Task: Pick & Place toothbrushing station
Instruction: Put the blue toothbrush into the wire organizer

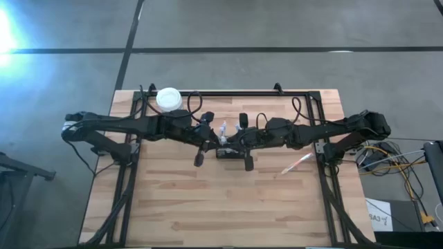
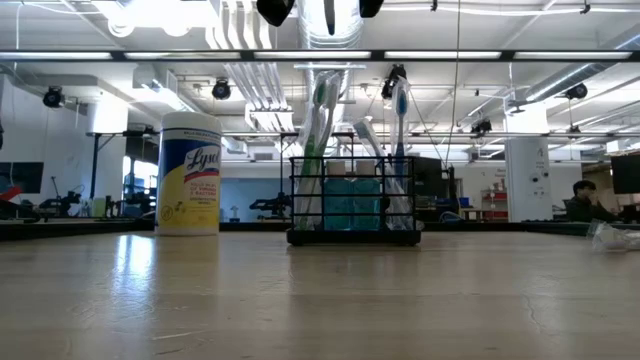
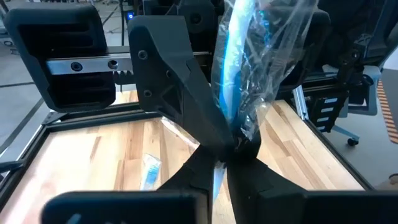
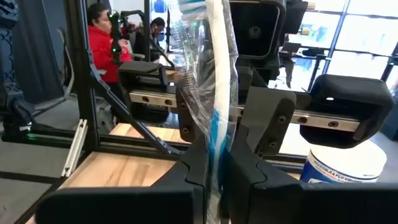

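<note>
Both arms lie nearest the overhead camera, reaching in from the table's point(image 1: 228, 207) two sides and meeting over its middle, nearer the far edge. The left gripper point(image 1: 223, 131) and right gripper point(image 1: 232, 133) hang close together just above the black holder point(image 1: 227, 153). A white-lidded jar point(image 1: 168, 99) stands at the far left corner, and a wrapped brush point(image 1: 296, 164) lies loose toward the right edge.

From table height, the holder point(image 2: 353, 205) stands upright on the wood, holding several toothbrushes point(image 2: 318, 140) that lean out of its top, with bluish bottles lower inside. The yellow jar point(image 2: 190, 174) stands well to its left. A person point(image 2: 588, 203) sits far behind at right.

At the left wrist, the fingers point(image 3: 180, 93) are pressed together on a brush in crinkled clear wrap point(image 3: 255, 62).

At the right wrist, the fingers point(image 4: 261, 134) likewise pinch a wrapped brush point(image 4: 214, 93) standing upright between them; the jar point(image 4: 339, 168) shows beyond, and a person in red point(image 4: 102, 46) sits behind the table.
</note>
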Tool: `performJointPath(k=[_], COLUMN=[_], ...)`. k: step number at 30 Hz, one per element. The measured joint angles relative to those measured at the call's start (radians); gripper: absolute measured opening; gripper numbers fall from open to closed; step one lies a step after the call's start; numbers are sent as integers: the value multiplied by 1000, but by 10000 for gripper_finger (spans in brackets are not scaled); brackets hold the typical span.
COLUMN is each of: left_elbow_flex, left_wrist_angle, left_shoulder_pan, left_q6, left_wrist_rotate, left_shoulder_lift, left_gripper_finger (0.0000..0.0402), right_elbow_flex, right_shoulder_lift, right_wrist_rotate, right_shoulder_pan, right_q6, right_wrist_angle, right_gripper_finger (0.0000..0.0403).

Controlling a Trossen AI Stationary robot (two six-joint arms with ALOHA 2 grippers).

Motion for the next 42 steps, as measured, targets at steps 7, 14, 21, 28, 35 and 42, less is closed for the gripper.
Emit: performJointPath(k=[7, 14, 21, 28, 35, 42], left_elbow_flex=[0, 0, -76, -343, -618, -812], left_wrist_angle=[-34, -270, -434, -304, -193, -39], left_shoulder_pan=[-1, -1, -10, -13, -13, -13], left_q6=[-5, 7, 37, 38, -46, -124], left_wrist_rotate=[11, 12, 11, 11, -7, -8], left_shoulder_lift=[-26, -151, -329, -611, -884, -1089], left_gripper_finger=[92, 138, 105, 9, 3, 3], right_elbow_flex=[-3, -23, -31, -62, -77, -86], right_shoulder_lift=[-33, -119, -186, -234, -250, -270], right_wrist_rotate=[-34, -37, -37, -37, -37, -37], right_shoulder_pan=[-1, -2, 2, 13, 13, 13], right_q6=[13, 37, 63, 77, 97, 99], right_wrist_angle=[1, -74, -159, -167, -176, -186], right_gripper_finger=[17, 15, 14, 14, 14, 17])
